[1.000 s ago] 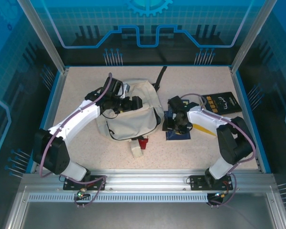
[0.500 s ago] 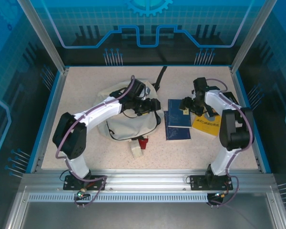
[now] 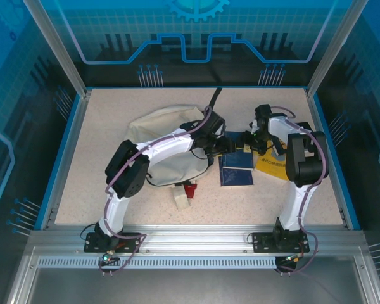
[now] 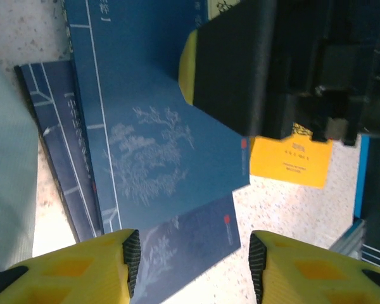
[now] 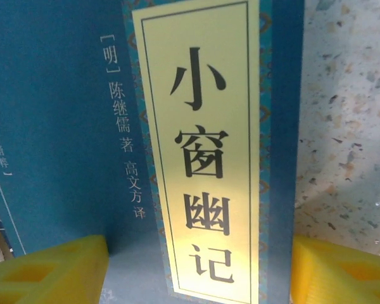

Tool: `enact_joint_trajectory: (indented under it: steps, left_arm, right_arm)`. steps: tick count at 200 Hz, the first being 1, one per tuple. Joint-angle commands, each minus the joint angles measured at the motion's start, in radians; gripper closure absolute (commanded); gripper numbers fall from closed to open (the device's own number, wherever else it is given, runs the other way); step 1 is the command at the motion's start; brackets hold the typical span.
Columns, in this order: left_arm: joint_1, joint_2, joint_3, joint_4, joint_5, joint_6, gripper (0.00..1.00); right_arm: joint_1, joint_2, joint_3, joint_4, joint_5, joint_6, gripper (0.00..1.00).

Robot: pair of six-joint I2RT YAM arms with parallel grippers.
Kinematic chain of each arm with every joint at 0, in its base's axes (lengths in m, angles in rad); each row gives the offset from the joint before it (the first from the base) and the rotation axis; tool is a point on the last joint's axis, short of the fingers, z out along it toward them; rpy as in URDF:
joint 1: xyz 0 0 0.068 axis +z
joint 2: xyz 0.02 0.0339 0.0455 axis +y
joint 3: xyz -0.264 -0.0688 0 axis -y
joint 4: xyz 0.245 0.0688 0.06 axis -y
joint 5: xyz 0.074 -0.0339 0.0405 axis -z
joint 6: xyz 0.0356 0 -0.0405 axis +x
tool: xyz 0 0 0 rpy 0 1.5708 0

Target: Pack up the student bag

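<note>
Overhead, student bag (image 3: 155,123) — closer, book's title label (image 5: 199,145)

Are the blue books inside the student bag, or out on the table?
Out. The blue books lie flat on the table, right of the student bag, covers showing.

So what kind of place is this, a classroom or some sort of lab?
Most likely a robotics lab test cell, not a classroom: two robot arms bolted to an aluminium rail, a speckled table walled by blue panels, and a backpack and books laid out.
</note>
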Motion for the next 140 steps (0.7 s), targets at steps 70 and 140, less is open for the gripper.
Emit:
enact_joint_trajectory:
  steps: [70,140]
  left_arm:
    - [-0.014,0.218,0.178,-0.119,-0.051,0.048,0.61]
    - [-0.015,0.255,0.184,-0.175,-0.079,0.063,0.68]
  right_arm:
    - [-0.018,-0.060,-0.057,-0.018,-0.136,-0.058,0.30]
    - [-0.008,-0.208,-0.054,-0.072,-0.189,-0.070,0.41]
